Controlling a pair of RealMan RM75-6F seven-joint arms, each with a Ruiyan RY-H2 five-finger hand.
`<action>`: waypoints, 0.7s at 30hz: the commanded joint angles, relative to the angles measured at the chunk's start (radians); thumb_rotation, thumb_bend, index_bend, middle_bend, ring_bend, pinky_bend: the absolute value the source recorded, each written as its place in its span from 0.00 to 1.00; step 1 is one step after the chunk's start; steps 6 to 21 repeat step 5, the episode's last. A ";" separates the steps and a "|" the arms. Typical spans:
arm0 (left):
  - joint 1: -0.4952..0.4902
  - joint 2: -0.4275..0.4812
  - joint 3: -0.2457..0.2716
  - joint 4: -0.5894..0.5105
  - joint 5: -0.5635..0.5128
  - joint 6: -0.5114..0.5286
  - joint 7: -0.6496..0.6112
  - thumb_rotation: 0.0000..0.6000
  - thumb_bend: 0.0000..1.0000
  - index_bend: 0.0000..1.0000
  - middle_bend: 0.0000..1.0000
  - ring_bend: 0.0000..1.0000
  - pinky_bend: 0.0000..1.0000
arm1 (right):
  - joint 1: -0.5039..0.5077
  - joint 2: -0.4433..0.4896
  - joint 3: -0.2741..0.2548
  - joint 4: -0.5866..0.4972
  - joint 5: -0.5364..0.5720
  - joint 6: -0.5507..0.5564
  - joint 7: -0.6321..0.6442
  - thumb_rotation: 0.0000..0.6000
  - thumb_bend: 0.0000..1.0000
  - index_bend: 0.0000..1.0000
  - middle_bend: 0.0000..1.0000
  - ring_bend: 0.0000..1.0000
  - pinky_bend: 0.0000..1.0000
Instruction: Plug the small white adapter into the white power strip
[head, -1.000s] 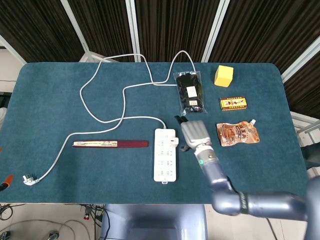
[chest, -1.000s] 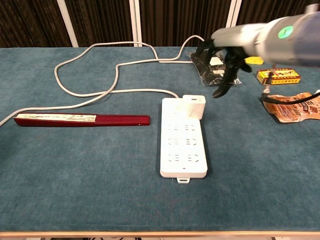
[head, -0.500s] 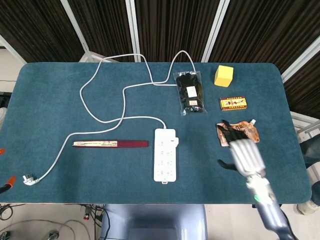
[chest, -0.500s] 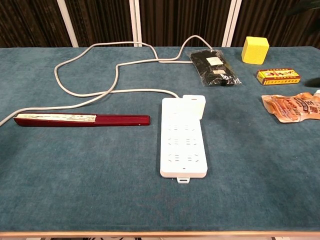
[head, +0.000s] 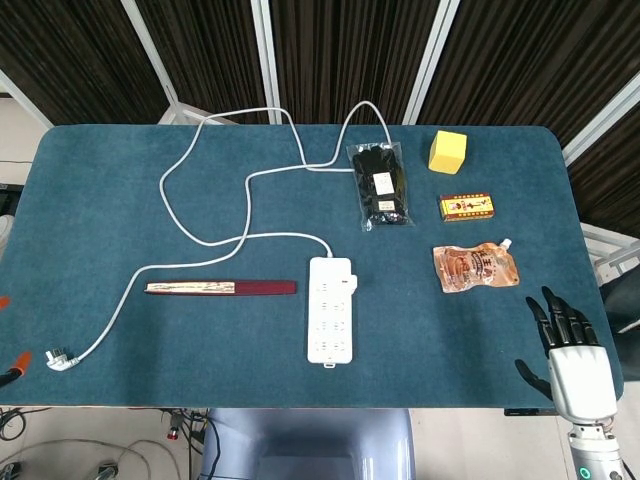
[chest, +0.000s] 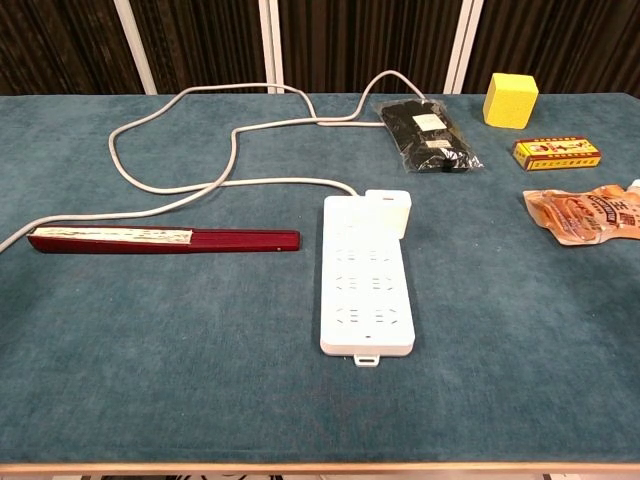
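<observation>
The white power strip (head: 331, 309) (chest: 366, 284) lies lengthwise near the table's front middle. The small white adapter (head: 350, 284) (chest: 388, 210) stands upright in the strip's far right socket. My right hand (head: 570, 358) hangs off the table's front right corner in the head view, fingers spread, holding nothing, far from the strip. The chest view does not show it. My left hand shows only its fingertips, at the head view's left edge.
The strip's white cable (head: 230, 180) loops across the back left to a plug (head: 58, 357) at the front left. A dark red flat stick (head: 222, 288) lies left of the strip. A black packet (head: 381, 186), yellow cube (head: 447, 151), small box (head: 468, 207) and orange pouch (head: 474, 267) sit at right.
My right hand has drawn away from beside the adapter, moving right and toward the front, and now sits off the table's front right corner. The adapter stays in the strip.
</observation>
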 joint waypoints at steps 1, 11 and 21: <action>0.001 0.001 0.000 0.001 0.000 -0.001 -0.001 1.00 0.19 0.22 0.00 0.00 0.05 | -0.008 0.002 0.014 0.002 0.003 -0.009 0.008 1.00 0.22 0.10 0.04 0.12 0.20; 0.000 0.000 -0.001 0.003 0.002 0.001 0.000 1.00 0.19 0.22 0.00 0.00 0.05 | -0.017 0.015 0.024 0.002 -0.005 -0.018 0.026 1.00 0.22 0.10 0.04 0.12 0.20; 0.000 0.000 -0.001 0.003 0.002 0.001 0.000 1.00 0.19 0.22 0.00 0.00 0.05 | -0.017 0.015 0.024 0.002 -0.005 -0.018 0.026 1.00 0.22 0.10 0.04 0.12 0.20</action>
